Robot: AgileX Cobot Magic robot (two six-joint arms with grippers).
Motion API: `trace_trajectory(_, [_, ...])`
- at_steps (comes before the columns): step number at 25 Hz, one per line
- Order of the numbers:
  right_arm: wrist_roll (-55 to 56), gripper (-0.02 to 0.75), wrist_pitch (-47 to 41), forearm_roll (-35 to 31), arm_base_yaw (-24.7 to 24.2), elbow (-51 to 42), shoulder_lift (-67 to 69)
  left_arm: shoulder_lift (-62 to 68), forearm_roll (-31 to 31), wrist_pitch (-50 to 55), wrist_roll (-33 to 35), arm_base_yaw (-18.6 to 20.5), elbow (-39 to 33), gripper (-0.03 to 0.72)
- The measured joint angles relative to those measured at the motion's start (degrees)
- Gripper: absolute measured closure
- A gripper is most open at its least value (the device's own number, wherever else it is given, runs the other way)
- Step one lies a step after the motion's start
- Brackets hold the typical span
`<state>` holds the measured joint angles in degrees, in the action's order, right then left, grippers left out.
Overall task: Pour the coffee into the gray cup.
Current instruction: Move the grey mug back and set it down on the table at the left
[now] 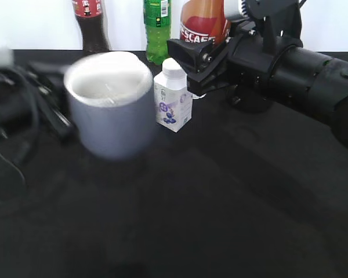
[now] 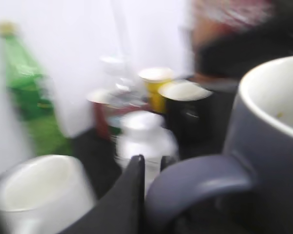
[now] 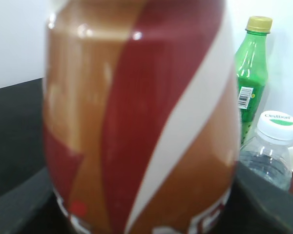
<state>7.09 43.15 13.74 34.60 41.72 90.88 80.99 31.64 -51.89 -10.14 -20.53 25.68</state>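
Brown-red-white labelled coffee, claw-held

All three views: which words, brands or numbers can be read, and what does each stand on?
"ESCAFE", first letter hidden: the coffee bottle held in the right gripper.
"Cestbon": the green-and-white cap of the clear water bottle.
Too blurred or small: the cola bottle's red label, the green bottle's label and barcode, the small white bottle's print.
Left wrist view: nothing readable.
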Motion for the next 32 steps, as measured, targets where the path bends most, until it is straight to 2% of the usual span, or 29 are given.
trace_trajectory(6, [0.1,0.205,-0.1,0.0,0.0,0.0,0.0,-2.3,-1.1,0.0,0.0,14.3,0.0,0.624])
trace_trajectory(9, [0.1,0.205,-0.9,0.0,0.0,0.0,0.0,-2.3,-3.7,-0.9,0.0,21.7,0.0,0.624])
trace_trajectory(13, [0.1,0.205,-2.2,0.0,0.0,0.1,0.0,-1.3,-5.7,-1.4,0.6,28.1,0.0,0.624])
trace_trajectory(16, [0.1,0.205,-2.2,-0.1,0.0,0.1,0.0,4.4,-8.0,-3.5,3.6,28.6,0.3,0.624])
trace_trajectory(19, [0.1,0.205,-2.3,-0.1,0.0,0.1,0.0,10.5,-8.4,-4.7,3.7,28.6,4.6,0.624])
trace_trajectory(26, [0.1,0.205,-2.5,-0.2,0.0,0.1,0.0,26.6,-8.7,-5.1,3.8,28.4,19.6,0.624])
trace_trajectory(32, [0.2,0.205,-2.6,-0.2,0.0,0.1,0.0,39.4,-8.1,-2.6,3.8,25.2,33.9,0.624])
